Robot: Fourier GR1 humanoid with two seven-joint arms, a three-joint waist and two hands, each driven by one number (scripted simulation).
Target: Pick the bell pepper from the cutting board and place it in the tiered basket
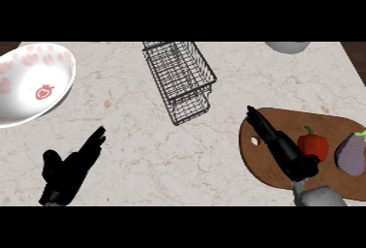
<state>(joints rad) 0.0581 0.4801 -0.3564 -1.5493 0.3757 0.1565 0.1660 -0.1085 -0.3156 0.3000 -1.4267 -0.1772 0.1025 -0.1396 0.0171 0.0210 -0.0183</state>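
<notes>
Black and straight-fingered, the right hand point(280, 145) was stretched over the left part of the brown cutting board point(286, 121), its fingertips directed up and to the left, away from the body, and its grey forearm point(319, 196) entered from the lower edge of the view. Nothing was held in it; the fingers were extended and released. The red bell pepper point(313, 146) was seen standing on the cutting board just to the right of that hand, close beside the palm, though whether the two touched could not be told. A purple eggplant point(353, 153) lay on the same board, further right, near the view's edge. The left hand point(68, 169) was shown at the lower left above the marble bench point(143, 145), open, with fingers pointed up and slightly right and the thumb spread to the left, grasping nothing. The wire tiered basket point(182, 80) was placed on the bench at upper centre, well apart from both hands. A white bowl with red strawberry prints point(32, 82) was set at the upper left.
</notes>
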